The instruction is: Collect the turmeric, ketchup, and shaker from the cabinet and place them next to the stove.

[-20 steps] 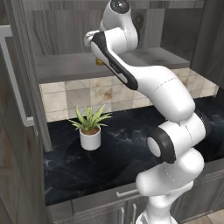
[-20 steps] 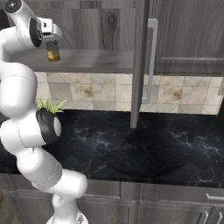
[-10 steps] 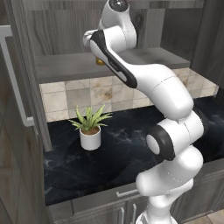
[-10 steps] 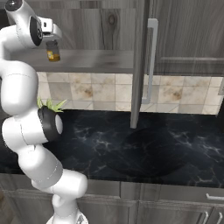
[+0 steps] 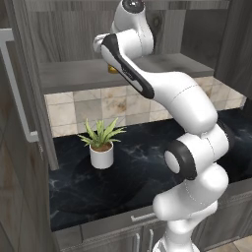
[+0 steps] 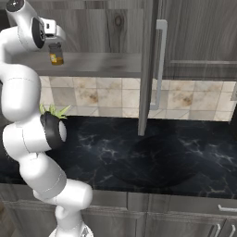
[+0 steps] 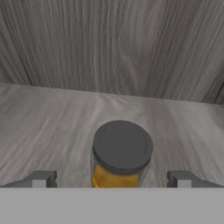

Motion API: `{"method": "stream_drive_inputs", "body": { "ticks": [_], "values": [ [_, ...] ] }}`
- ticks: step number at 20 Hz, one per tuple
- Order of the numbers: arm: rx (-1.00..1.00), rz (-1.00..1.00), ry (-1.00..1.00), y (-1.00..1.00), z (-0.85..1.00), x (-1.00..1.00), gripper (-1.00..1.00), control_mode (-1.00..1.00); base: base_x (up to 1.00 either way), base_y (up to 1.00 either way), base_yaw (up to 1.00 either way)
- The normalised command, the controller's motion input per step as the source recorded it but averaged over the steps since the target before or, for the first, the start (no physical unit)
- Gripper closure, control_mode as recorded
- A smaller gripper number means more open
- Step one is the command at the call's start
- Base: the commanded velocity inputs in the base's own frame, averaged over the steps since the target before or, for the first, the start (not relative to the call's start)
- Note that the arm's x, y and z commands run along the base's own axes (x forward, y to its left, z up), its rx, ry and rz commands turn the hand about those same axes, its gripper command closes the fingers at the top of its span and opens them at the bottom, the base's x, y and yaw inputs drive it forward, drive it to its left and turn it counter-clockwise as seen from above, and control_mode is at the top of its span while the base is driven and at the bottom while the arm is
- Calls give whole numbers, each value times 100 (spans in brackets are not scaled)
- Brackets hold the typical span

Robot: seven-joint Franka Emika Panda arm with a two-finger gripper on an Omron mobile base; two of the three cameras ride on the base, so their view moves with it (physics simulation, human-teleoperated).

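The turmeric (image 7: 122,151), a short glass jar with a dark grey lid and yellow-orange contents, stands upright on the grey shelf of the cabinet (image 7: 48,127). My gripper (image 7: 111,180) is open just above and in front of it. One fingertip (image 7: 41,178) is far off to each side of the jar, and neither touches it. From the right, the turmeric (image 6: 56,54) sits under my hand near the shelf's front edge. From the left, the turmeric (image 5: 112,69) peeks out behind my arm. The ketchup, the shaker and the stove are out of view.
The cabinet's open door (image 6: 149,65) with its long silver handle (image 6: 160,65) hangs to the right of the shelf. Another open door (image 5: 19,98) stands at the left. A potted plant (image 5: 102,143) sits on the black marble counter (image 6: 152,152) below, in front of tiled wall.
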Motion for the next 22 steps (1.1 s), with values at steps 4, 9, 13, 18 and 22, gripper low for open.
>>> {"method": "stream_drive_inputs", "body": {
  "ticks": [4, 9, 13, 18, 22],
  "values": [
    [0, 0, 0, 0, -7, 10, -100, -100, 0, 0, 0],
    [0, 0, 1, 0, -6, 9, -100, -100, 0, 0, 0],
    [0, 0, 0, -2, -5, 4, -100, -100, 0, 0, 0],
    [0, 0, 0, -3, -6, 2, -100, -100, 0, 0, 0],
    [0, 0, 0, -6, -5, 4, -100, -100, 0, 0, 0]
  ]
}}
